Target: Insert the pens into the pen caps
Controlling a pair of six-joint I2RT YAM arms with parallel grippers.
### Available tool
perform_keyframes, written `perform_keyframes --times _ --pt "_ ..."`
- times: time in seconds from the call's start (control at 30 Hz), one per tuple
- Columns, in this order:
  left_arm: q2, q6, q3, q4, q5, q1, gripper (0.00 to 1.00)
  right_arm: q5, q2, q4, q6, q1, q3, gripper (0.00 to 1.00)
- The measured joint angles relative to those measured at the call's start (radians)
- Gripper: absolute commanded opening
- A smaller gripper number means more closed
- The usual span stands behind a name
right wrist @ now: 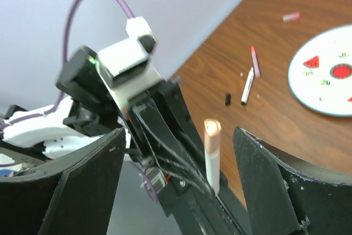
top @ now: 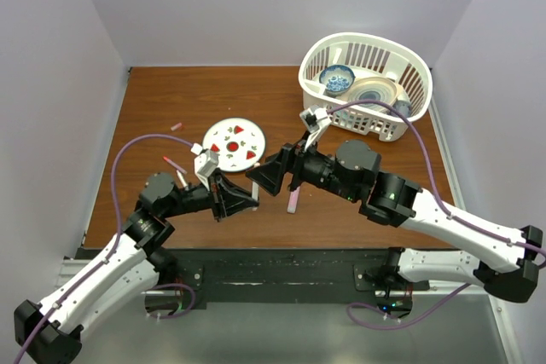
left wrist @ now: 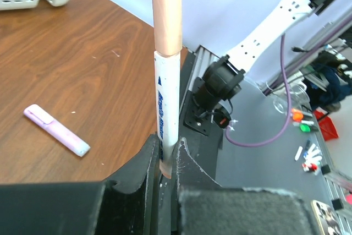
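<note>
left gripper (left wrist: 166, 155): clamped on upright slim white plastic marker pen (left wrist: 166, 103) | pale pink tubular plastic cap (left wrist: 166, 15): seated on pen tip | right gripper (right wrist: 180, 136): jaws spread, flanking cap, clear of it

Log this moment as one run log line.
left gripper: shut on white pen, upright | pale cap: on pen top | right gripper: open, flanking cap | pink pen: lying on table

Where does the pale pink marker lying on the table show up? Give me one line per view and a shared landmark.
Top external: pale pink marker just below centre, right of the left tool.
Left wrist: the marker lower left, flat on the table.
Right wrist: not in it.
Shared landmark: the left tool, in all three views, gripping the capped white pen.
</note>
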Motion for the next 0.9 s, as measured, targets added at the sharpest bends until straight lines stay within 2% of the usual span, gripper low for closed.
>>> perform_keyframes --times 0.13,0.17,0.23,0.43,0.53,0.7,0.83,0.87,0.9 --pt "0.0 0.0 0.0 0.001 0.036 0.0 0.0 0.004 0.034 -0.008 -0.034 0.0 0.06 0.69" --pt "0.0 0.0 0.0 0.002 0.044 0.0 0.0 0.005 0.042 -0.012 -0.041 0.0 0.068 0.61" --pt "-0.001 0.0 0.0 0.006 0.056 0.0 0.0 0.005 0.064 -0.027 -0.055 0.0 0.085 0.55" --pt "-0.007 -0.001 0.0 0.02 0.063 0.0 0.0 0.0 0.088 -0.053 -0.067 0.0 0.089 0.54" --pt "-0.007 -0.002 0.0 0.032 0.063 0.0 0.0 -0.002 0.088 -0.05 -0.066 0.0 0.086 0.44" --pt "-0.007 -0.003 0.0 0.051 0.062 0.0 0.0 -0.002 0.088 -0.05 -0.068 0.0 0.064 0.34" --pt "-0.007 -0.004 0.0 0.051 0.062 0.0 0.0 -0.005 0.088 -0.051 -0.073 0.0 0.052 0.13" --pt "-0.006 -0.008 0.0 0.05 0.061 0.0 0.0 -0.011 0.087 -0.047 -0.075 0.0 0.05 0.0" --pt "-0.006 -0.011 0.0 0.05 0.061 0.0 0.0 -0.016 0.087 -0.044 -0.078 0.0 0.048 0.0"
